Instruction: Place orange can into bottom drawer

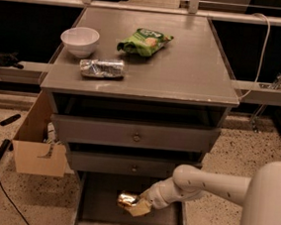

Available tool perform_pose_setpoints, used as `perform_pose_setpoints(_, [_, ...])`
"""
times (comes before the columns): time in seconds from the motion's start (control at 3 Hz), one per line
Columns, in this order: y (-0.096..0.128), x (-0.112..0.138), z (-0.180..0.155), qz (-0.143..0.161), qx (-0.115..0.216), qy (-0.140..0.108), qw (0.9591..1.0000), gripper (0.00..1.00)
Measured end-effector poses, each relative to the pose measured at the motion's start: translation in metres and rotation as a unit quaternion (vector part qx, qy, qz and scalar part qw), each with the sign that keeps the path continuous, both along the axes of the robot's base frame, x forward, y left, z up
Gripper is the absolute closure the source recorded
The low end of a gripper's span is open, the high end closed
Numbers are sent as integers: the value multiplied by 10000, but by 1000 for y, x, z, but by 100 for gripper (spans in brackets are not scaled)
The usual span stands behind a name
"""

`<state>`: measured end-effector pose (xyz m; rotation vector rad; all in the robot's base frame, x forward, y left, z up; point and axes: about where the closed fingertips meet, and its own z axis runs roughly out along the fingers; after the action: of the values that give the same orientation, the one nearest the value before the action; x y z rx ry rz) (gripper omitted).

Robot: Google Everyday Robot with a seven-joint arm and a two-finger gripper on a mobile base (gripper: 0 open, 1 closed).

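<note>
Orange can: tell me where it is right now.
In the camera view, the orange can is low and centre, held at the tip of the pincer within the open bottom drawer, just below the middle drawer.

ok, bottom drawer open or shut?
Open: bottom drawer pulled out, floor showing; claw holding orange can over it.

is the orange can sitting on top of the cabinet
No, the orange can is held by the gripper low over the open bottom drawer, not on the cabinet top.
</note>
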<state>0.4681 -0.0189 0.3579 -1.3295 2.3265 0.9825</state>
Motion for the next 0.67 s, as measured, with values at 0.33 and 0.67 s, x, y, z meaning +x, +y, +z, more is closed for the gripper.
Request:
perform_pose_setpoints(0.33, [-39,5,-7,-318,123,-122,9993,100])
perform_pose_setpoints(0.67, [-39,5,-7,-318,123,-122,9993,100])
